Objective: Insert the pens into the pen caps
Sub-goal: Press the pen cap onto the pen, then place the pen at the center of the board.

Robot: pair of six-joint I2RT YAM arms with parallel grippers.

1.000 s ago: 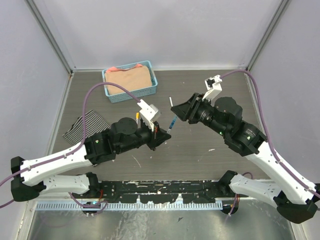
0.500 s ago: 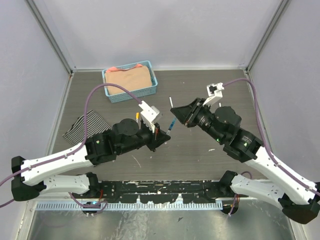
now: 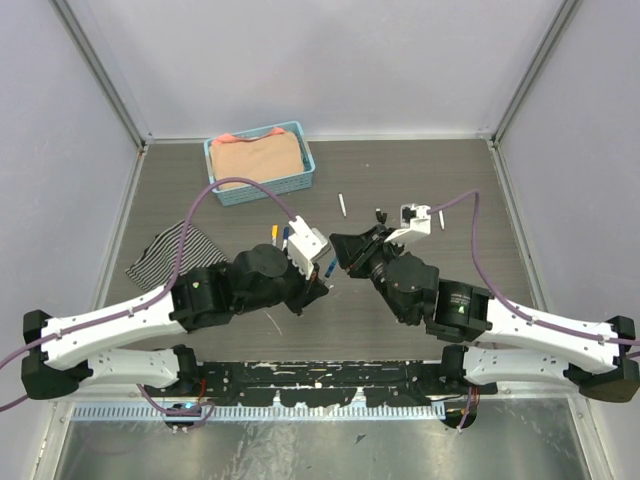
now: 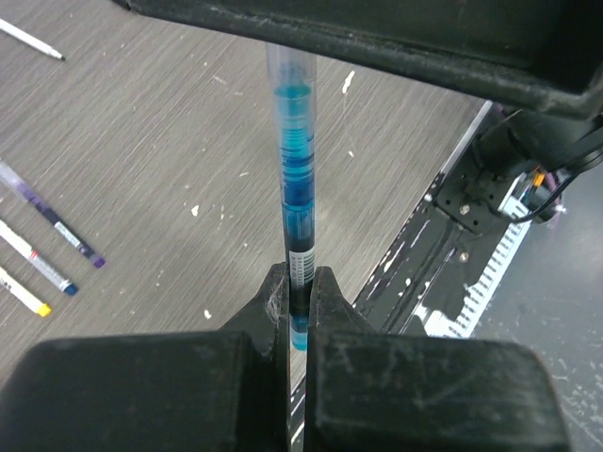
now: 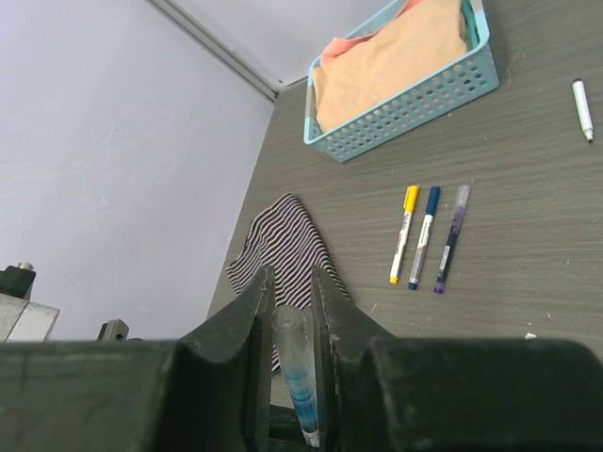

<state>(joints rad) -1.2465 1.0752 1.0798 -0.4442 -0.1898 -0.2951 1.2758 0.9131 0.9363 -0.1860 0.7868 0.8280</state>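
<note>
One blue-inked pen (image 4: 297, 169) is clamped at its lower end by the left gripper (image 4: 300, 282), and its clear upper end is clenched by the right gripper (image 5: 290, 282). In the right wrist view, three capped pens (image 5: 422, 237) are laid side by side on the table at two o'clock, and a basket (image 5: 415, 108) is seen at one.

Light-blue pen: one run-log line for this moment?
phase: capping | left gripper: shut on light-blue pen | right gripper: shut on same pen's far end | table: three capped pens, two loose white pens
</note>
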